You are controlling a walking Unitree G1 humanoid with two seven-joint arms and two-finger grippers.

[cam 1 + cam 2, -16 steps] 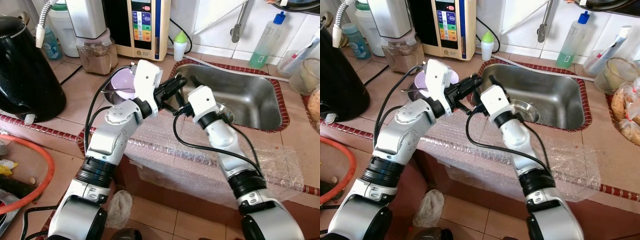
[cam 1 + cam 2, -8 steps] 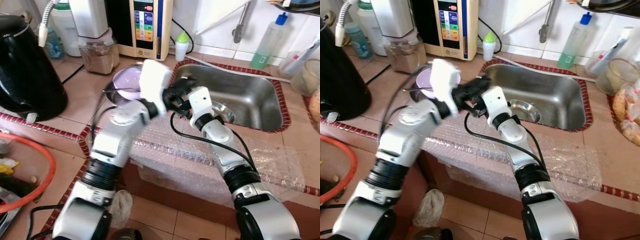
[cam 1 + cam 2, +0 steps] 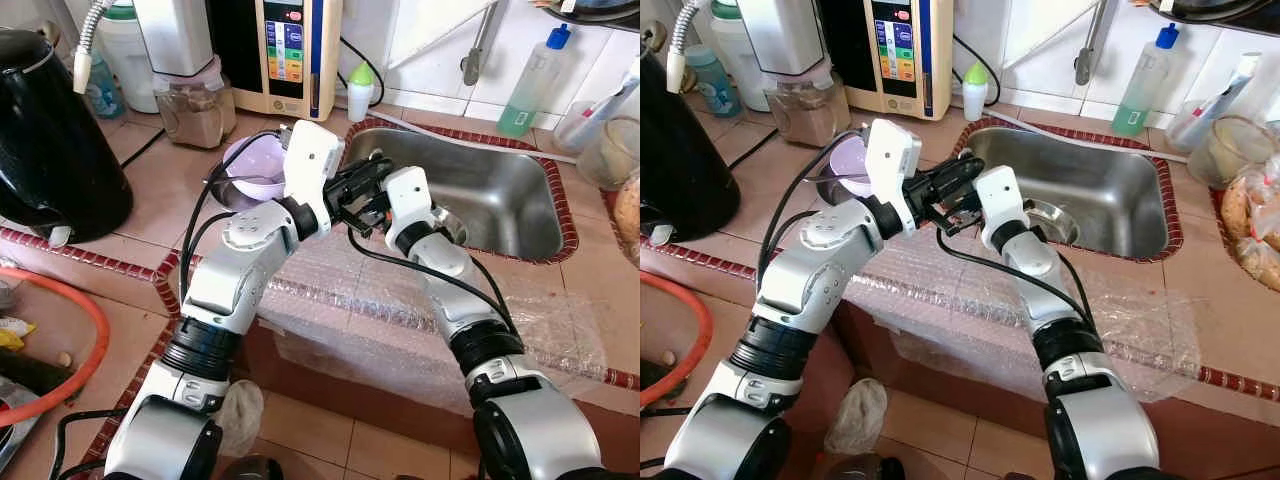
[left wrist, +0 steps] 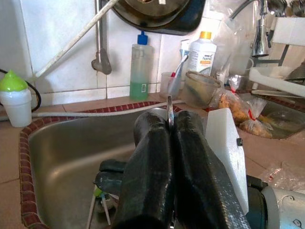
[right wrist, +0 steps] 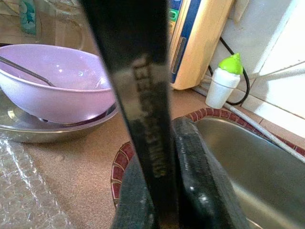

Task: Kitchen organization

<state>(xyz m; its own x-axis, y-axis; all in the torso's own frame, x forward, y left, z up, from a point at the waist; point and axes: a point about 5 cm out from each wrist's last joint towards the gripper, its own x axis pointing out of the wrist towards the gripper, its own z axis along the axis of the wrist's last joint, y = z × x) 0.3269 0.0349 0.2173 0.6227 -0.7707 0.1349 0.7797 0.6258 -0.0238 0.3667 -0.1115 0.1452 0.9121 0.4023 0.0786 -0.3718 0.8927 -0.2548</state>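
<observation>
Left wrist view settles the main question: the left claw (image 4: 170, 121) is pinched down to almost nothing, its two black fingers (image 4: 147, 167) pressed together on the thin metal edge of a flat utensil (image 4: 169, 107) that pokes out just past their tips. In the right wrist view the same flat utensil (image 5: 143, 86) shows as a dark strip with stamped lettering, lying along the right claw (image 5: 164, 157), which is clamped narrow on it as well. What kind of utensil it is cannot be told. From the head, the two claws cross above the near-left rim of the sink (image 3: 500, 190), the left one's fingers over the right one's, and neither arm is nearer to the utensil than the other. This looks like a hand-over, and the next move depends on which claw lets go. The basin lies straight ahead of the left claw, and the purple bowl (image 5: 57, 81) on the counter (image 3: 160, 190) lies ahead of the right claw.
</observation>
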